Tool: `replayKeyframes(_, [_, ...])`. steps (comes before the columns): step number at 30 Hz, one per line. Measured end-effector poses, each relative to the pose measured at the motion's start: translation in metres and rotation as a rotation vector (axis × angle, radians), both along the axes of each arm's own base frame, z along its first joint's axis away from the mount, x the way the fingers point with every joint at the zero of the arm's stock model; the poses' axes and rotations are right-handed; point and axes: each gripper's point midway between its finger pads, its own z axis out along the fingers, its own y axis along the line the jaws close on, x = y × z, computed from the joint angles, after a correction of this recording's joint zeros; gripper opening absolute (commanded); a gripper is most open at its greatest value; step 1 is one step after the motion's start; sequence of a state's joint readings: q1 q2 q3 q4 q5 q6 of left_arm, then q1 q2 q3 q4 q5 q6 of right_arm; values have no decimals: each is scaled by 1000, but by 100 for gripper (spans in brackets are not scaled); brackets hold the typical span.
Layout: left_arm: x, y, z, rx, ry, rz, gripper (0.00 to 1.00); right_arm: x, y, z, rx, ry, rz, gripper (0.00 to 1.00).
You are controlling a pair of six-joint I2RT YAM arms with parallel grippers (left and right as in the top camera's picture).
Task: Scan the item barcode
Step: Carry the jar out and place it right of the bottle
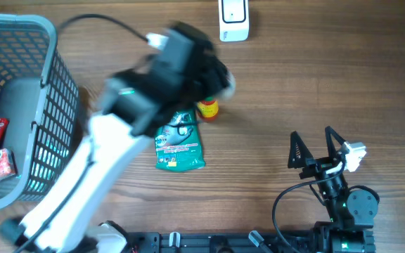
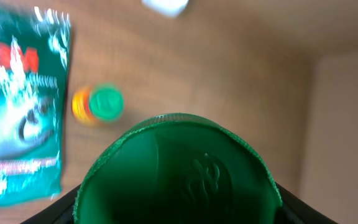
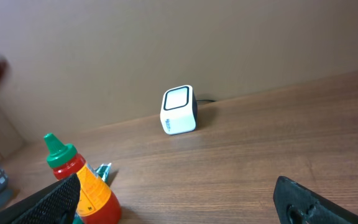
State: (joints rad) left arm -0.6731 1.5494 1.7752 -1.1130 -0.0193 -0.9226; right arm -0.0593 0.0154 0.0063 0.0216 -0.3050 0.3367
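left gripper (image 2: 179, 208) is pinching a green tub (image 2: 179, 162) over sauce bottle (image 1: 207, 109) and packet (image 1: 179, 144); scanner (image 1: 233, 20) is sitting well apart; right gripper (image 1: 318, 144) is resting spread.

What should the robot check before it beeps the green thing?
1. Green container gripped in left tool: ok.
2. Its barcode facing the scanner: cannot tell.
3. Scanner window uncovered: ok.
4. Right tool open, out of the way: ok.
5. Bottle and packet out from under the left arm: not ok.
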Motion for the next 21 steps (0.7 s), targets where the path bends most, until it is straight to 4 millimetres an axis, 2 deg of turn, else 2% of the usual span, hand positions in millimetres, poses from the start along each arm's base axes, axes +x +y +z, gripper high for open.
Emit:
replayKeyframes(2, [-15, -21, -35, 91, 86, -64, 58, 0, 0, 0, 0, 0, 0, 100])
replayKeyframes(7, [-48, -49, -92, 298, 184, -166, 59, 0, 0, 0, 0, 0, 0, 100])
replayKeyframes(9, [-54, -56, -114, 393, 194, -190, 59, 0, 0, 0, 0, 0, 0, 100])
replayKeyframes(13, [-51, -64, -166, 548, 225, -180, 58, 0, 0, 0, 0, 0, 0, 99])
replayKeyframes(17, [-38, -71, -201, 586, 233, -126, 59, 0, 0, 0, 0, 0, 0, 100])
replayKeyframes(19, [-29, -81, -223, 555, 222, -79, 65, 0, 0, 0, 0, 0, 0, 100])
replayKeyframes(21, [-30, -79, -238, 548, 233, -41, 77, 0, 0, 0, 0, 0, 0, 100])
